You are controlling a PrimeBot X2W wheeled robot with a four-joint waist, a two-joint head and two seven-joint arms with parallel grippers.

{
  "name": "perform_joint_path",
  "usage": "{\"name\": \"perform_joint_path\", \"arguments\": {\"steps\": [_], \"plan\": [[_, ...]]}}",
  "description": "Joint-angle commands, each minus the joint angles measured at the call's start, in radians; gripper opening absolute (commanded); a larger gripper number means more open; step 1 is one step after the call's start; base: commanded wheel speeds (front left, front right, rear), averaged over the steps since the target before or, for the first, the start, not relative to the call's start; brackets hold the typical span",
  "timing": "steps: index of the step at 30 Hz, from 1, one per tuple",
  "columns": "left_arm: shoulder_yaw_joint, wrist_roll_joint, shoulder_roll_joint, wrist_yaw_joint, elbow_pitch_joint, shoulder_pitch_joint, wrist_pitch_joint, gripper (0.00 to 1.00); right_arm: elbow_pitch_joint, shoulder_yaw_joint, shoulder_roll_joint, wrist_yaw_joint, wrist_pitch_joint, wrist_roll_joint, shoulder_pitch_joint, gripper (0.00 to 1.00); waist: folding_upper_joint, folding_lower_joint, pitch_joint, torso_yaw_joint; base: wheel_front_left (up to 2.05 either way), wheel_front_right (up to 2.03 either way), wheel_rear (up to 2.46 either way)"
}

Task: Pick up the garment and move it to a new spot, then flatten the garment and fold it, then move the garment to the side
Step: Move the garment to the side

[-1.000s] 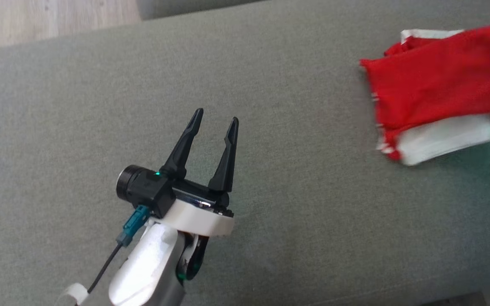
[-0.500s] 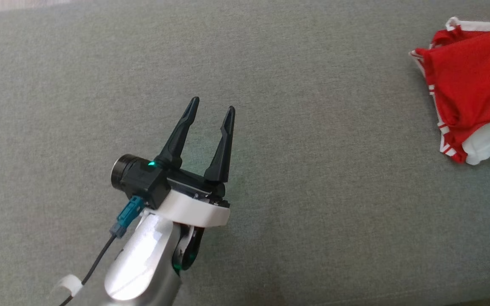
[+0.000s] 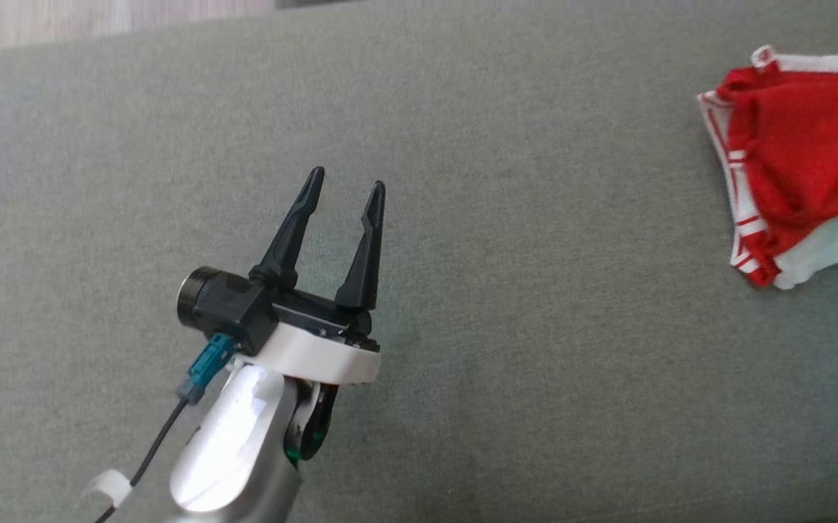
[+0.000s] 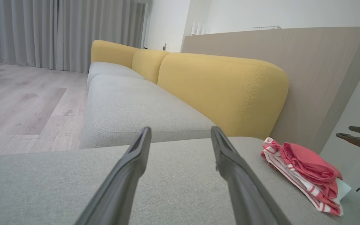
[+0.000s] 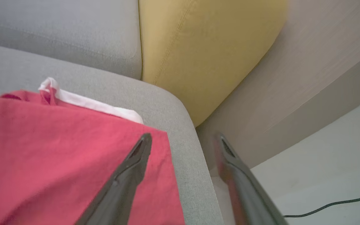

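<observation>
Garment (image 3: 789,145) folded at right corner of sofa seat (image 3: 535,327); looks soft, light, floppy, so I'd pinch the stacked hem. Left gripper (image 3: 346,180) and right gripper (image 5: 183,137): fingers spread, empty.

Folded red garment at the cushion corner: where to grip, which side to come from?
Probably the striped edge of the garment, where the folded layers stack. Come in low from the open cushion side, to the robot's left of it, one finger sliding under; its opposite side lies close to the cushion's end.
</observation>
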Motion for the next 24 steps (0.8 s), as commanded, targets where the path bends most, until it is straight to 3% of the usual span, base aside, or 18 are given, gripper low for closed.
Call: {"name": "perform_joint_path", "arguments": {"steps": [1,16,19,24], "plan": [[0.04,0.008,0.004,-0.001,-0.03,0.0,-0.005,1.0,-0.047,0.003,-0.01,-0.001,-0.021,-0.007,-0.012,1.0,0.0,0.0,-0.033,-0.009,0.0,0.0,0.0],[0.14,0.01,0.004,0.016,-0.035,0.124,-0.005,1.0,-0.316,0.102,0.172,-0.001,-0.08,0.122,0.101,1.0,0.0,0.0,-0.229,-0.01,0.0,0.0,0.0],[0.17,0.014,0.004,0.018,-0.04,0.162,-0.005,1.0,-0.406,0.118,0.234,-0.001,-0.076,0.163,0.16,1.0,0.0,0.0,-0.259,-0.006,0.0,0.0,0.0],[0.209,0.022,0.004,0.008,-0.048,0.224,-0.005,1.0,-0.553,0.109,0.398,-0.001,-0.071,0.222,0.293,1.0,0.0,0.0,-0.292,0.007,0.0,0.0,0.0]]}}
